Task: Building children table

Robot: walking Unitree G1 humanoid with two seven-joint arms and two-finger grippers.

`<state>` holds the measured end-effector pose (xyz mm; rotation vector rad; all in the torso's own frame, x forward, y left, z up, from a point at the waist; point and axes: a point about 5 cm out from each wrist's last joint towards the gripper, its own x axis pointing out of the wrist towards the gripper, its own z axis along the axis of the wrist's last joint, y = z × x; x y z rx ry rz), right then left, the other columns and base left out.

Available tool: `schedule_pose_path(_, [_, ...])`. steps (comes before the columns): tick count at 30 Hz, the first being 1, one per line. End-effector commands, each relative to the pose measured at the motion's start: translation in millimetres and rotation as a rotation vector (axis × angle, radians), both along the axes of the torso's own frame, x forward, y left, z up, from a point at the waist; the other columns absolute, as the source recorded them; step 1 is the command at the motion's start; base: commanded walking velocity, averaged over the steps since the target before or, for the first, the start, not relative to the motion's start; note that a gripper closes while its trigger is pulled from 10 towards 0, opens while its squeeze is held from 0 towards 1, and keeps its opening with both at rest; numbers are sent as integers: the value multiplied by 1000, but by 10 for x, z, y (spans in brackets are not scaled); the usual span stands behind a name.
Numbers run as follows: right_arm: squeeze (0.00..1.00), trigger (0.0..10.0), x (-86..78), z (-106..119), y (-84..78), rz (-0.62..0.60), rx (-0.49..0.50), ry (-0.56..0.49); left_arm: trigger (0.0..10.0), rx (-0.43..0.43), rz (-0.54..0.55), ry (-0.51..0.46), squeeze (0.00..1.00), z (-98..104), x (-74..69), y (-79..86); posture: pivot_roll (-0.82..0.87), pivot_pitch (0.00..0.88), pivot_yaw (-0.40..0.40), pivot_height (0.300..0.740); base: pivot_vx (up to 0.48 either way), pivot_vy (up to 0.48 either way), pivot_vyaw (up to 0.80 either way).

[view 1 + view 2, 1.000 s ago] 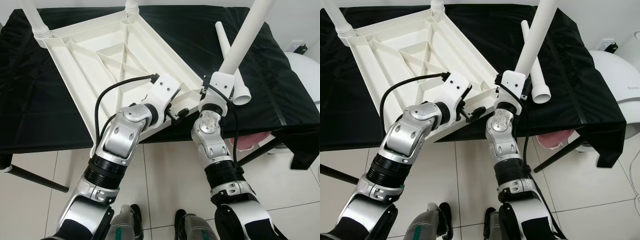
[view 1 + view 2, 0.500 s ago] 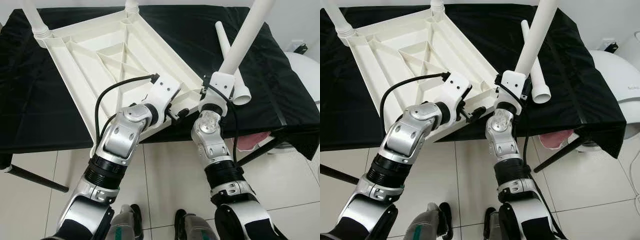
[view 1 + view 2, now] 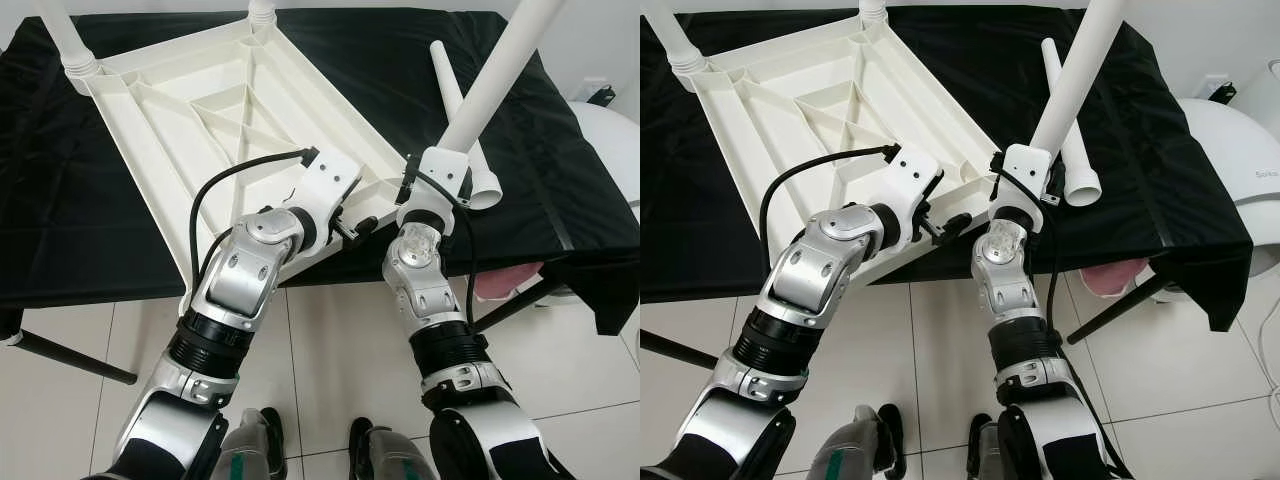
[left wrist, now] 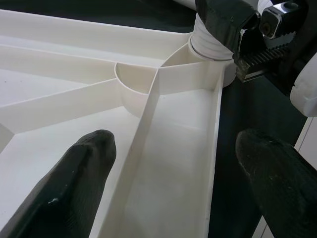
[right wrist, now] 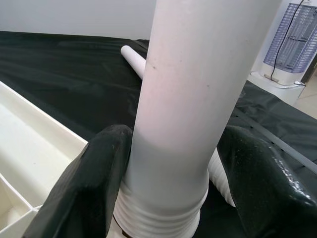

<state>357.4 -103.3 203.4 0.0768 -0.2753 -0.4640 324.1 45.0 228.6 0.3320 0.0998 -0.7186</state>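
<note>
The white children's tabletop (image 3: 230, 110) lies upside down on a black-covered table (image 3: 60, 200). Two white legs (image 3: 62, 40) (image 3: 262, 10) stand in its far corners. My right gripper (image 5: 168, 163) is shut on a third white leg (image 3: 490, 85), just above its ribbed end, which sits at the near right corner socket (image 4: 208, 47). The leg leans up and to the right. My left gripper (image 4: 173, 168) is open and straddles the tabletop's rim beside that corner, one finger inside the ribbed underside and one outside. A loose fourth leg (image 3: 1080, 170) lies on the cloth behind the held one.
A white rounded appliance (image 3: 610, 140) stands at the right past the table. Something pink (image 3: 495, 285) sits under the table's right end. Black table legs (image 3: 70, 358) slant over the tiled floor. A white fan-like unit (image 5: 292, 39) stands behind the table.
The held leg's upper end has swung a little to the right, so it leans more. The left arm and tabletop have stayed put.
</note>
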Motion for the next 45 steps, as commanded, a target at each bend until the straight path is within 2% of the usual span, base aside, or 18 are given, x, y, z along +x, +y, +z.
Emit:
schedule_pose_path(1, [0, 10000, 2, -155, -43, -19, 24, 74, 10000, 6, 55, -31, 0, 26, 1, -2, -46, 199, -13, 740, 0, 0, 0])
schedule_pose_path(11, [0, 10000, 10, -127, -2, 21, 20, 58, 10000, 4, 57, -32, 0, 30, 6, 1, -46, 198, -14, 740, 0, 0, 0])
schedule_pose_path(12, [1000, 10000, 6, -122, 3, 23, 20, 56, 10000, 4, 57, -32, 0, 31, 6, 2, -46, 198, -14, 740, 0, 0, 0])
schedule_pose_path(14, [1000, 10000, 0, -116, 0, 10, 9, 56, 10000, 5, 58, -33, 0, 31, 5, 3, -46, 198, -14, 740, 0, 0, 0])
schedule_pose_path(15, [0, 10000, -1, -112, -3, 7, 5, 55, 10000, 5, 58, -33, 0, 32, 5, 4, -46, 198, -14, 740, 0, 0, 0])
schedule_pose_path(22, [0, 10000, 3, -94, 24, 43, 8, 44, 10000, 6, 57, -33, 0, 34, 11, 9, -48, 197, -12, 740, 0, 0, 0])
schedule_pose_path(23, [1000, 10000, -2, -91, 38, 57, 10, 40, 10000, 6, 57, -34, 0, 35, 11, 8, -48, 197, -12, 740, 0, 0, 0])
schedule_pose_path(26, [1000, 10000, -7, -93, 53, 72, 11, 42, 10000, 6, 56, -35, 0, 35, 10, 6, -48, 197, -12, 740, 0, 0, 0])
schedule_pose_path(27, [820, 10000, -9, -92, 66, 94, 11, 38, 10000, 7, 56, -35, 0, 35, 9, 4, -48, 197, -12, 740, 0, 0, 0])
schedule_pose_path(33, [824, 10000, -13, -99, 80, 115, -1, 41, 10000, 5, 54, -33, 0, 29, 11, 0, -51, 193, -14, 740, 0, 0, 0])
schedule_pose_path(34, [341, 10000, -14, -105, 82, 122, -5, 46, 10000, 5, 53, -33, 0, 29, 10, -4, -51, 193, -14, 740, 0, 0, 0])
schedule_pose_path(35, [341, 10000, -14, -105, 82, 122, -5, 46, 10000, 5, 53, -33, 0, 29, 10, -4, -51, 193, -14, 740, 0, 0, 0])
schedule_pose_path(36, [1000, 10000, -32, -102, 77, 144, -13, 34, 10000, 5, 50, -34, 0, 28, 7, -12, -55, 186, -15, 740, 0, 0, 0])
schedule_pose_path(43, [1000, 10000, -53, -105, 39, 131, -23, 34, 10000, 5, 46, -34, 0, 22, 5, -21, -61, 181, -13, 740, 0, 0, 0])
schedule_pose_path(44, [267, 10000, -62, -97, 32, 130, -32, 29, 10000, 6, 45, -34, 0, 19, 5, -22, -61, 181, -13, 740, 0, 0, 0])
schedule_pose_path(45, [267, 10000, -62, -97, 32, 130, -32, 29, 10000, 6, 45, -34, 0, 19, 5, -22, -61, 181, -13, 740, 0, 0, 0])
